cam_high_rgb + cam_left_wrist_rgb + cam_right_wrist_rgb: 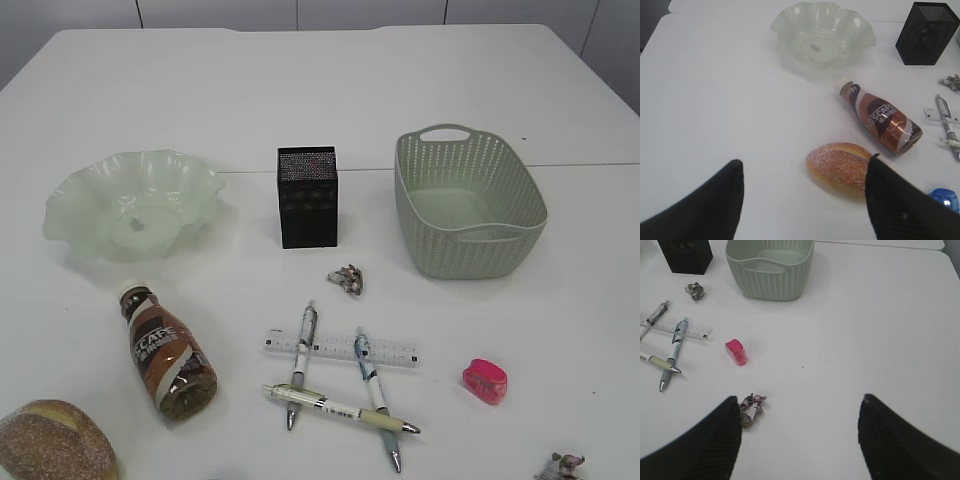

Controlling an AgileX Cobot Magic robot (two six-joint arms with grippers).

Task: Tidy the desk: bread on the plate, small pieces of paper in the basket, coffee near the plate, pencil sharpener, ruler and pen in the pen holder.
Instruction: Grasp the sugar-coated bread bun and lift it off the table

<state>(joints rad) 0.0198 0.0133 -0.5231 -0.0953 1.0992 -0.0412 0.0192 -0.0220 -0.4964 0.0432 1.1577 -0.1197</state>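
Note:
The bread (840, 166) lies just inside my open left gripper's (805, 162) right finger, not touched. The coffee bottle (168, 358) lies on its side below the green wavy plate (70, 195). Two pens (340, 408) cross the ruler (340, 349), a third lies across them, in front of the black pen holder (308, 197). A pink pencil sharpener (735, 351) sits right of them. One crumpled paper (752, 409) lies by the left finger of my open right gripper (800, 398), another (346, 280) near the holder. The basket (440, 250) stands at the back right. Neither gripper shows in the exterior view.
A small blue object (943, 196) lies right of the bread, half hidden by my left gripper's right finger. Bare white tabletop stretches left of the bread and right of the sharpener. A table seam runs behind the plate and basket.

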